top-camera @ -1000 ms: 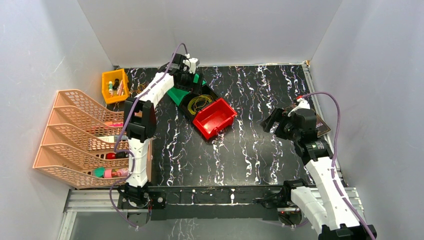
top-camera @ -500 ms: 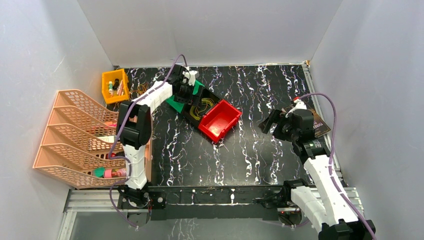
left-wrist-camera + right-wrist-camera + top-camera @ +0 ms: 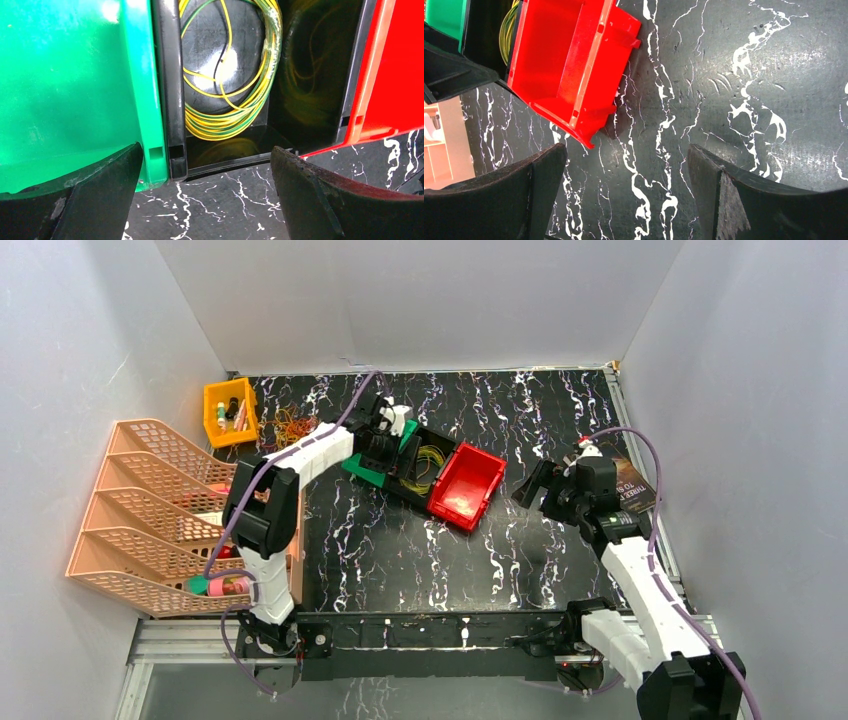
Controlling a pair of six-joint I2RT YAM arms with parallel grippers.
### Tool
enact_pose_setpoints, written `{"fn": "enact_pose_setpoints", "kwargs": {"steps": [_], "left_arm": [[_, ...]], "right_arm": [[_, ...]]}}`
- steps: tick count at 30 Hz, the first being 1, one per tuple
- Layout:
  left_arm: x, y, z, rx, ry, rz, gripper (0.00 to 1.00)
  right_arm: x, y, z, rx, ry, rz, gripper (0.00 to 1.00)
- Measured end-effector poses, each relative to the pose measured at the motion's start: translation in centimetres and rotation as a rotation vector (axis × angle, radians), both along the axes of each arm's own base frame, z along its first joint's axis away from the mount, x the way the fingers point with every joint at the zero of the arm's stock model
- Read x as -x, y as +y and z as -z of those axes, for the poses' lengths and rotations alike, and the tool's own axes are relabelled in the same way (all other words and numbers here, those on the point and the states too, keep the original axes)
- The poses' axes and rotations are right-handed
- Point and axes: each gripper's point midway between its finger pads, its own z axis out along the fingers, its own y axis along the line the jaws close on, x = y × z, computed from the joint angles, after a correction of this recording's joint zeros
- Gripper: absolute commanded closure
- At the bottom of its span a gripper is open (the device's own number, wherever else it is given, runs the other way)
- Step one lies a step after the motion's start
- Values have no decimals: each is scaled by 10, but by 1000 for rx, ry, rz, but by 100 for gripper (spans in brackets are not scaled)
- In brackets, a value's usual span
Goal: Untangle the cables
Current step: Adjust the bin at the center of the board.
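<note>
So the row of three bins has slid over the last second, out from the back-left and toward the middle of the bench (image 3: 724,75), turning a bit as it went. The left arm swung along with it. The left gripper (image 3: 206,149) is spread wide at the near end of the black bin (image 3: 167,75), with the green bin (image 3: 65,85) on one side and the red bin (image 3: 569,60) on the other. It's not clamped on anything.

The yellow-green cables (image 3: 220,124) are coiled inside the black bin, untouched. There's also a loose bunch (image 3: 290,425) lying on the bench back by the yellow bin, right beside the left forearm.

The right gripper (image 3: 626,147) has crept closer to the red bin. It's wide open too, with nothing in it, hovering over bare bench.

My read: this is just setup, getting the coil where both arms can reach it. No actual untangling yet.
</note>
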Motion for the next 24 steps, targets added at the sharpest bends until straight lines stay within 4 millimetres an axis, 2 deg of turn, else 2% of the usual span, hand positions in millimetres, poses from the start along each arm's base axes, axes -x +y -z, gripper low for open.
{"fn": "enact_pose_setpoints", "kwargs": {"steps": [6, 12, 18, 24], "left_arm": [[23, -28, 3, 9, 13, 52, 2], [55, -52, -5, 37, 18, 111, 2], [68, -60, -17, 66, 3, 119, 2], [77, -72, -19, 90, 0, 122, 2]], "right_arm": [[-11, 5, 13, -8, 39, -5, 2], [-19, 2, 28, 13, 75, 14, 2], [-32, -3, 46, 46, 108, 43, 2], [-47, -2, 67, 66, 153, 53, 2]]}}
